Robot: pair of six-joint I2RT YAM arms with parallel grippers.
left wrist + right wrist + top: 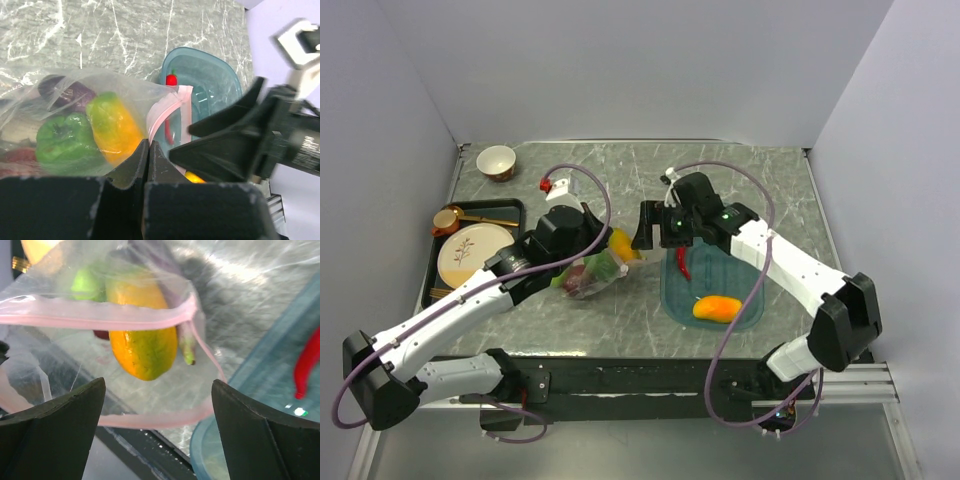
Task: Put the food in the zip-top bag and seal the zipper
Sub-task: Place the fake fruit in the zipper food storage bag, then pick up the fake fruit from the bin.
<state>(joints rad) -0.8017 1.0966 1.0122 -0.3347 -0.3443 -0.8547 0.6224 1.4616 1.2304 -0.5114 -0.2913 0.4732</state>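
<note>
The clear zip-top bag (592, 272) lies mid-table with its mouth open toward the right. Through the plastic I see a green pepper (62, 140), an orange-yellow mango (112, 127) and a purple eggplant (62, 91). My left gripper (148, 142) is shut on the bag's pinkish zipper strip (170, 105). My right gripper (157, 390) is open just in front of the bag's mouth, empty; the zipper strip (100, 320) and the mango (142, 347) show between its fingers. A red chili (682, 262) and a second mango (717, 308) lie in the teal tray (745, 275).
A black tray (510, 208) at the left holds a patterned cream plate (475, 252) and a small copper cup (446, 220). A small bowl (496, 161) stands at the back left. Cables loop above both arms.
</note>
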